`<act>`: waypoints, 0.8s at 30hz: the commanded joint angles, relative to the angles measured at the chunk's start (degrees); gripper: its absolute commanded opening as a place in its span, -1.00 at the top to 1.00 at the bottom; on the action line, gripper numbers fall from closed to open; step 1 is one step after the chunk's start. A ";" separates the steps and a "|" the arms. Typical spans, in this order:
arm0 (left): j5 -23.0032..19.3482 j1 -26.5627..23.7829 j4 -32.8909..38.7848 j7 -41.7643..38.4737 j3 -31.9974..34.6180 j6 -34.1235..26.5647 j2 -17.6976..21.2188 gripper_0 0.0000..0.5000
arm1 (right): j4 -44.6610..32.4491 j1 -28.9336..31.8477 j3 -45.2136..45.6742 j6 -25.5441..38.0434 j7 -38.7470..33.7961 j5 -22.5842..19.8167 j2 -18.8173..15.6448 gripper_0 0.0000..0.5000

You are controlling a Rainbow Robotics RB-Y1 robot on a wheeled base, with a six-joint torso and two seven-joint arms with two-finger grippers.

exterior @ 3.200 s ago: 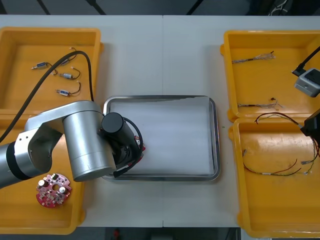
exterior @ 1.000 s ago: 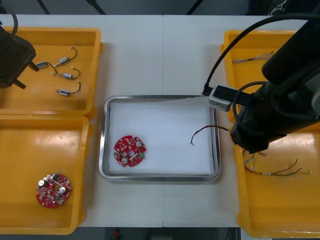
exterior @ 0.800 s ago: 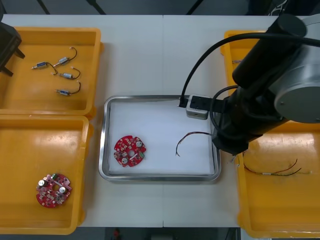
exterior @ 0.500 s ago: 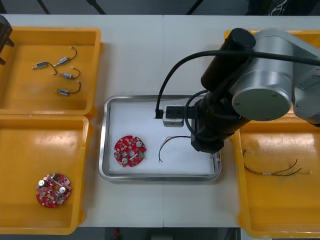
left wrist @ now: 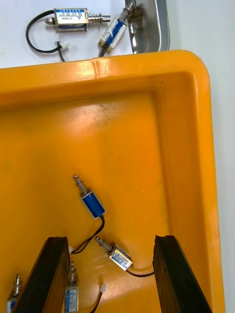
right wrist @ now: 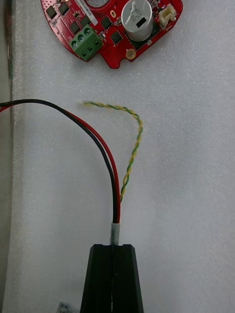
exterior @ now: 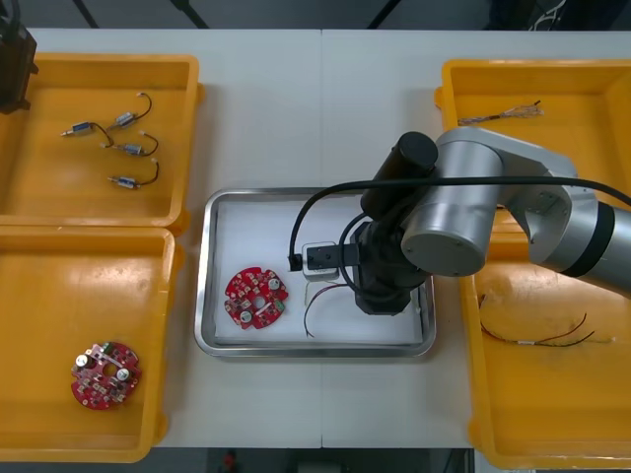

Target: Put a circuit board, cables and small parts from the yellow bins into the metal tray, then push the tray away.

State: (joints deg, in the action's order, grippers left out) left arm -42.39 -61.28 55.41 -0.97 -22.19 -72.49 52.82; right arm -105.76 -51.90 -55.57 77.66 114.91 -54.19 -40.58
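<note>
Since half a second earlier, the right arm has carried its load further across the tray toward the board, and the cable's free ends now lie just beside that board.

**Item in hand.** The thin cable (right wrist: 116,195), a red-and-black pair with a twisted yellow-green pair, rises from between the black fingers of the right hand (right wrist: 113,249), which is clenched on it at the sleeved end. It is over the white liner of the shiny metal tray (exterior: 296,227). Whether the wires already rest on the liner cannot be told.

**Surroundings.** One round red circuit board (exterior: 255,297) lies flat in the tray, ahead of the yellow-green end and apart from it. The red-and-black pair curves sideways toward the tray wall. The left hand (left wrist: 110,239) hovers with its fingers spread and holding nothing over the small metal parts (left wrist: 92,203) in a yellow bin (exterior: 99,64) at the far left of the counter. More cables (exterior: 537,335) remain in the right-side bins.

**Step.** Judged as: deposit of the cable, release pending. Small parts are still to be loaded.

**Hazards.**
- The red-and-black pair may settle across the tray rim; cause: its sideways sweep. It could then drag or fall out when the tray is pushed.
- The stiff wires may spring on release and land on the board.
- A further advance at this height may strike the board and shift it.
- The sleeve may cling to one finger and lift out on withdrawal.
</note>
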 commanded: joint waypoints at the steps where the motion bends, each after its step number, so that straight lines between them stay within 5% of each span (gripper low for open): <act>1: 2.58 -3.41 -3.20 1.32 1.54 4.20 -2.63 -1.00 | 1.52 -1.88 -1.82 -1.37 0.84 1.45 2.69 0.96; 10: 2.67 -3.41 -10.14 -0.88 1.54 11.49 -5.97 -1.00 | 2.93 -1.80 -1.91 -1.19 0.40 1.36 3.49 0.86; 11: 2.40 -3.41 -10.85 -1.14 1.54 12.28 -6.32 -1.00 | 2.93 -1.71 -1.91 -1.19 0.40 1.28 3.49 0.69; 15: 1.53 -3.41 -12.17 -1.85 1.36 13.87 -6.94 -1.00 | 2.93 -1.71 -1.91 -1.11 -0.12 0.66 3.13 -0.99; 24: 0.38 -3.41 -14.71 -2.64 -3.03 18.00 -8.08 -1.00 | 1.52 -1.71 3.36 3.55 -1.62 -0.83 2.43 -1.00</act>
State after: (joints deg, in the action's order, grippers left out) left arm -41.38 -61.60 42.18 -1.03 -22.73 -57.31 45.59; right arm -102.29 -51.95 -56.52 78.33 114.86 -53.91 -38.03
